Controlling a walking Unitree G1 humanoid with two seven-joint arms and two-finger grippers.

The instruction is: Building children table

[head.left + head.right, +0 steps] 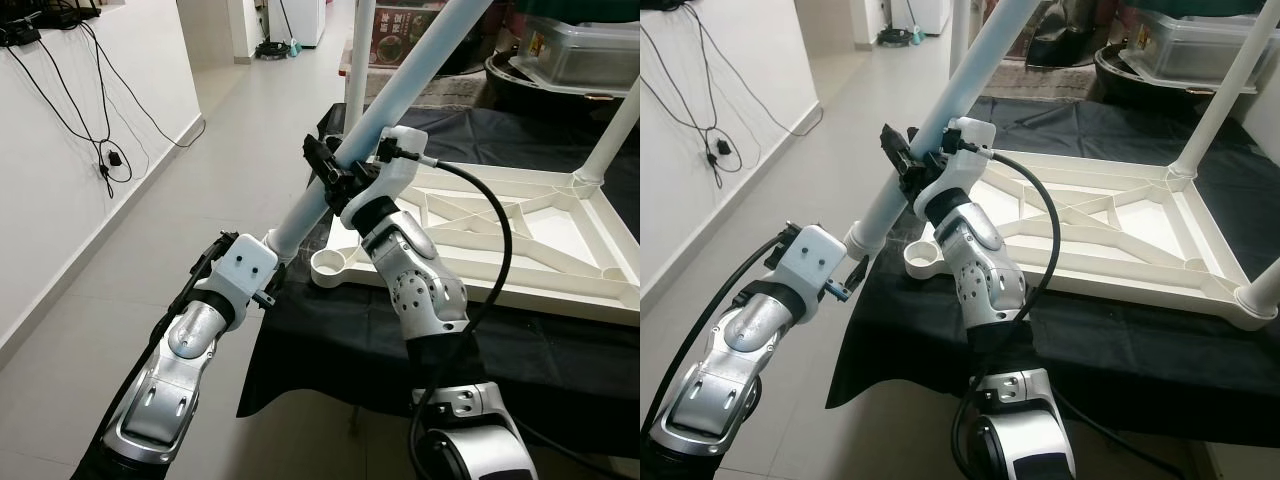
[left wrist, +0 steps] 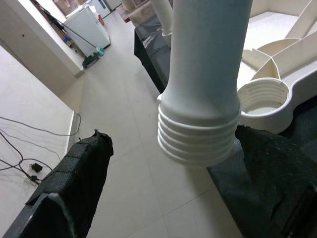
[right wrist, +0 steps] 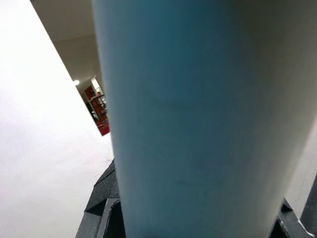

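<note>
Wall cables [image 1: 95, 110], bin [image 1: 585, 50] behind tabletop [image 1: 500, 230].

Smooth white plastic leg [image 1: 400, 85]; matt black cloth [image 1: 330, 340]; glossy tiles [image 1: 120, 290].

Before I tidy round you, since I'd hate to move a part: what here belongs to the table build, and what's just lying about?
Job:
table leg, held by right gripper
upturned tabletop
empty corner socket

Lying about:
wall cables
plastic box
</note>
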